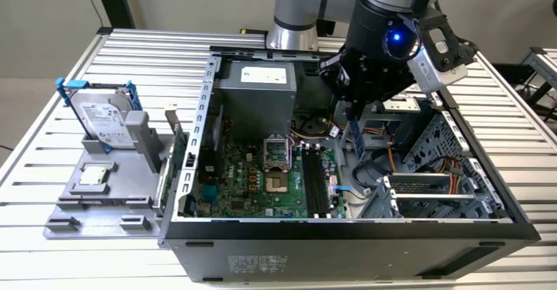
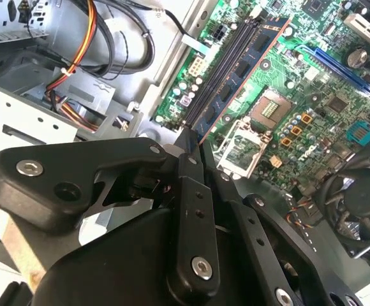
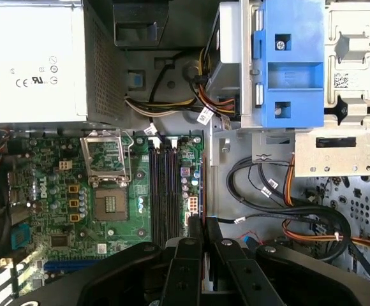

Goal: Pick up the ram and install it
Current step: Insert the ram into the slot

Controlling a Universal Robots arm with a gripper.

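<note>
While my tool (image 2: 192, 141) is clamped on one end of the ram (image 2: 245, 67), the stick hangs inside the computer case (image 1: 348, 247) above the motherboard's memory slots (image 1: 315, 179): I judge it light, stiff, thin and fragile, best gripped by its bare edges.

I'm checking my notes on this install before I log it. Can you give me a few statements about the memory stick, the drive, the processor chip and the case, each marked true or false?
1. The end effector is shut on the long, dark blue-green RAM stick. True.
2. The silver hard drive in its blue frame sits inside the black computer case. False: it stands on the grey fixture outside the case, at the exterior view's left.
3. The small square silver processor chip lies on the grey fixture. True.
4. A side panel closes the case. False: it is open, with the green motherboard exposed.
</note>
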